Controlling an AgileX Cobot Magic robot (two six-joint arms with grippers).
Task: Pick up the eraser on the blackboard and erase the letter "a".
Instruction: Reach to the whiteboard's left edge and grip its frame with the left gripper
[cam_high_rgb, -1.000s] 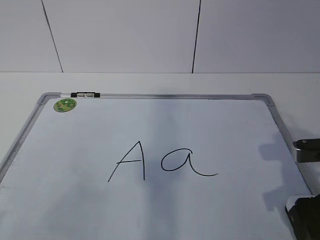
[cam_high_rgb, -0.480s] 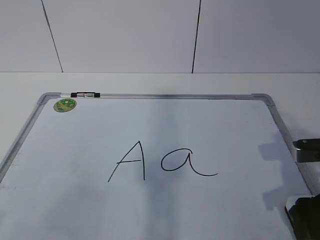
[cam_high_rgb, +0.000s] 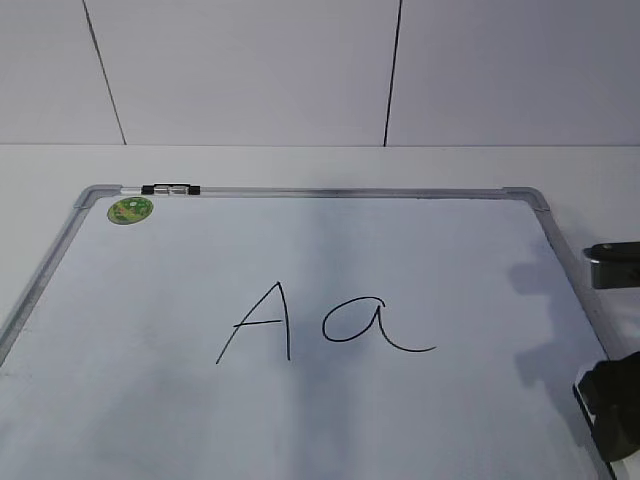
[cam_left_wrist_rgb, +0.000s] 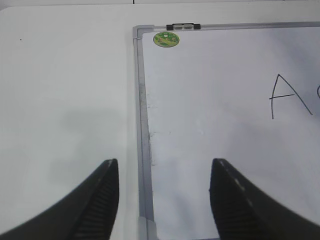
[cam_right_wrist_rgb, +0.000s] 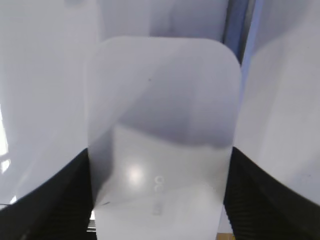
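White tabletop, board flat on it, eraser just lifted at the right edge.

My eraser (cam_right_wrist_rgb: 160, 135) sits clamped between the right gripper (cam_right_wrist_rgb: 159, 200) fingers, long axis running straight out ahead of the wrist toward the blackboard (cam_high_rgb: 90, 250) frame. Over the last second the right arm has risen near the board's right rim, so the pickup looks done; the letter "a" (cam_high_rgb: 372, 325) remains untouched. My left gripper (cam_left_wrist_rgb: 164, 192) hovers spread wide over the left frame, holding nothing.

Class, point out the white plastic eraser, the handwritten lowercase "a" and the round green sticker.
White oblong plastic eraser (cam_right_wrist_rgb: 162, 135): right wrist view, top face.
Black handwritten lowercase "a" (cam_high_rgb: 383, 322): exterior view, loop's right stroke.
Round green sticker (cam_left_wrist_rgb: 166, 39): left wrist view, centre.
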